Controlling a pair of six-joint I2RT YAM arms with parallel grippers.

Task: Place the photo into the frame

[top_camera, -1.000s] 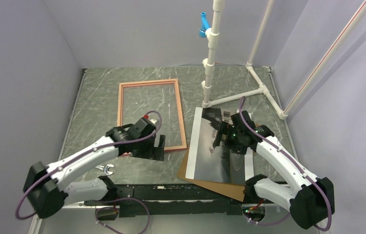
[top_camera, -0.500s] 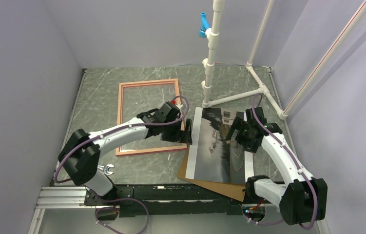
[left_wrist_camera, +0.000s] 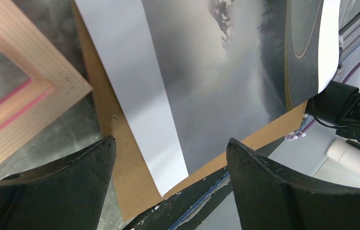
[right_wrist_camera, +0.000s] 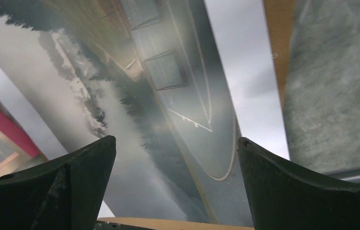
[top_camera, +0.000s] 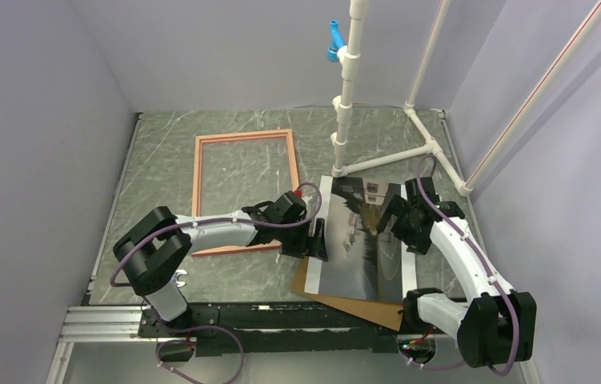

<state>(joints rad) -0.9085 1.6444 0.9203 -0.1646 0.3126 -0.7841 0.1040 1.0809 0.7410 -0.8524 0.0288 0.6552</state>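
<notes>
The photo [top_camera: 361,240], a dark cloudy landscape print with white bands on two edges, lies picture side up on a brown backing board [top_camera: 345,302] at the right of the table. It fills part of the left wrist view [left_wrist_camera: 206,72] and most of the right wrist view [right_wrist_camera: 168,120]. The salmon frame [top_camera: 198,188] lies flat to the left; one corner shows in the left wrist view [left_wrist_camera: 29,96]. My left gripper [top_camera: 316,240] is open and empty, low over the photo's left white band. My right gripper [top_camera: 397,220] is open and empty over the photo's upper right part.
A white pipe stand [top_camera: 345,104] rises just behind the photo, with pipes [top_camera: 433,148] running right along the table. A small wrench [top_camera: 175,278] lies near the front edge by the left arm's base. Walls close in the left, back and right.
My left gripper has swung right from over the frame's near edge to the photo's left edge. My right gripper has moved a little right over the photo. Both stayed open.
</notes>
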